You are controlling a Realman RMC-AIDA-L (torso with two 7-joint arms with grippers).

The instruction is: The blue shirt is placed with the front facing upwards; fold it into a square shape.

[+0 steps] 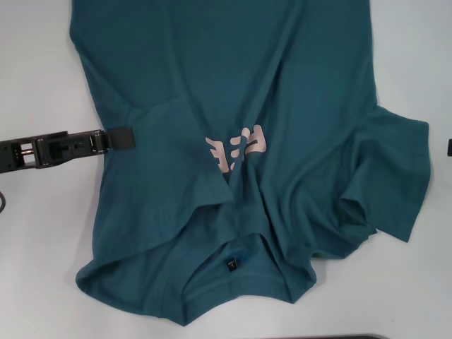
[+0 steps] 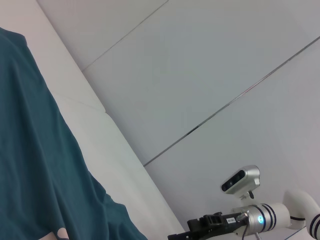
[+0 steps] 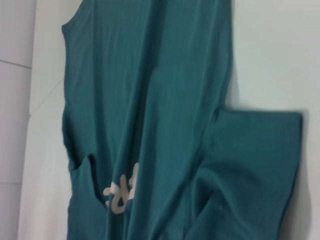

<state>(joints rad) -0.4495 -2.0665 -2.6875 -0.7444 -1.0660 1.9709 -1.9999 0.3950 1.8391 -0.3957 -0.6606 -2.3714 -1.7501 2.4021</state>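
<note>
Teal-blue cotton short-sleeved T-shirt (image 1: 282,106) lies front up on the white table (image 1: 35,268), filling most of the head view. Its long axis runs away from the robot: the collar with a small black neck tag (image 1: 233,265) lies at the near edge, and the body stretches to the far side, past the top of the picture. The cloth is rumpled around the chest and collar. The left sleeve is folded in over the body, while the right sleeve (image 1: 399,176) spreads flat on the table to the right.

The left gripper (image 1: 121,137), black and slim, reaches in level from the left edge of the head view, with its tip lying at the shirt's left side, on the folded-in sleeve. Its fingers appear pressed together on the cloth edge there, though the actual pinch is hard to make out. Only a dark sliver of the right gripper (image 1: 449,147) shows at the right edge of the head view, clear of the shirt; whether its fingers are open or shut cannot be told.

Pale pink lettering (image 1: 236,150) sits on the chest, partly creased. It cannot be read.
</note>
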